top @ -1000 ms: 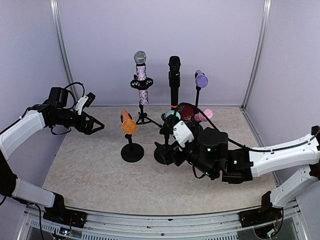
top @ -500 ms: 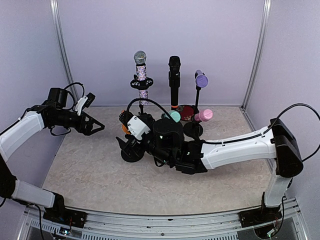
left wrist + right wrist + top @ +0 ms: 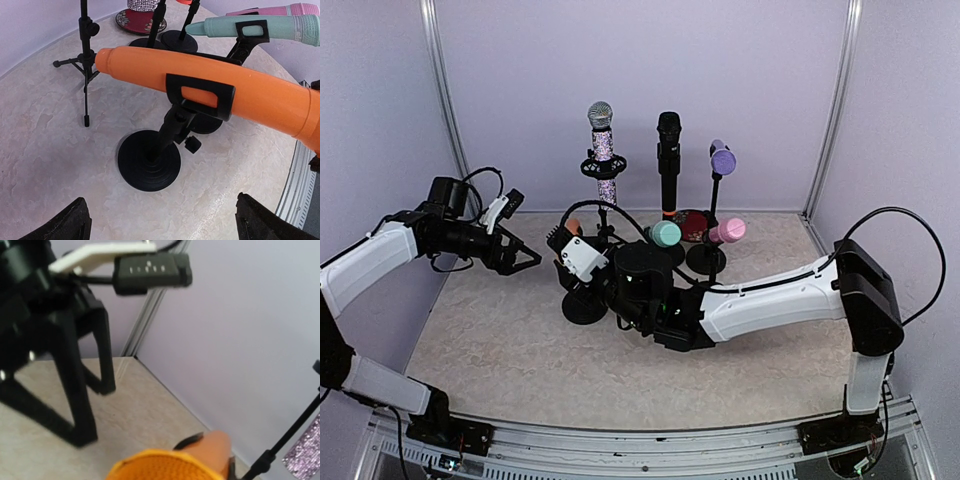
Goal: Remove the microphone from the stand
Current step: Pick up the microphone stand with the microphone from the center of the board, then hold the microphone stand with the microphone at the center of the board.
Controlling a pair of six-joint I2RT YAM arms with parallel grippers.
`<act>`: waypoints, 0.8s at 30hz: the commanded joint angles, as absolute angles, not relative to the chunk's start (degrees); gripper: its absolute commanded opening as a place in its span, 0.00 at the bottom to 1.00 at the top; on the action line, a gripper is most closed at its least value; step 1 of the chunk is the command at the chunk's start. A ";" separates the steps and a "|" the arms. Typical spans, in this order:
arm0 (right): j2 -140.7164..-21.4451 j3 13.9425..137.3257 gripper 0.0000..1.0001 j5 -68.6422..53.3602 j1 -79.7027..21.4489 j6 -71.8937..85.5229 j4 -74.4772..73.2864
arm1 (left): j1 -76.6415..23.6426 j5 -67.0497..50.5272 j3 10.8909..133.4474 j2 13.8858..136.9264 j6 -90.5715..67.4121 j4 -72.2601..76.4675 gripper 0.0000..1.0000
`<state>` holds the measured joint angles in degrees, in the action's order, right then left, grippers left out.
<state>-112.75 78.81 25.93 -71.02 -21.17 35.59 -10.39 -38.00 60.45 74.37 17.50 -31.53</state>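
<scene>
Orange microphone (image 3: 135, 67) lies clipped in its stand (image 3: 149, 165) across mid-frame, left gripper (image 3: 162, 220) gaping wide at the bottom edge, right gripper (image 3: 568, 240) at its head, opening impossible to tell, so I'd clamp squarely and pull along the clip (image 3: 173, 86).

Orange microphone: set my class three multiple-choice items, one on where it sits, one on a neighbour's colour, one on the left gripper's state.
1. Where is the orange microphone? A in the clip of its stand; B flat on the table; C upright on the table.
2. In the left wrist view, the microphone just beyond it is: A yellow; B teal; C white.
3. The left gripper is: A shut tight; B shut on the microphone; C open, holding nothing.
Answers: 1 A, the black clip wraps its body; 2 B, the teal microphone lies behind it; 3 C, its fingers stand apart with nothing between.
</scene>
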 commanded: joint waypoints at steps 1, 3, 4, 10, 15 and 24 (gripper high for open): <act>-113.83 80.57 0.52 28.03 -70.50 -22.80 39.95 | -12.97 -39.13 60.24 77.37 17.14 -27.40 0.97; -113.87 80.63 0.51 28.09 -70.40 -22.94 40.55 | -13.13 -39.19 60.54 79.13 16.95 -26.23 0.97; -113.92 80.69 0.51 28.10 -70.33 -23.06 40.75 | -14.98 -39.23 60.59 79.81 16.78 -25.47 0.97; -114.43 80.68 0.50 28.04 -70.32 -23.28 42.29 | -17.20 -40.10 61.05 84.08 15.28 -19.38 0.96; -113.30 77.80 0.41 27.38 -70.22 -21.77 46.03 | -18.57 -41.45 63.21 88.34 11.93 -14.79 0.92; -110.84 75.02 0.36 25.12 -69.71 -18.96 46.85 | -18.93 -46.36 65.65 92.39 10.14 -10.27 0.79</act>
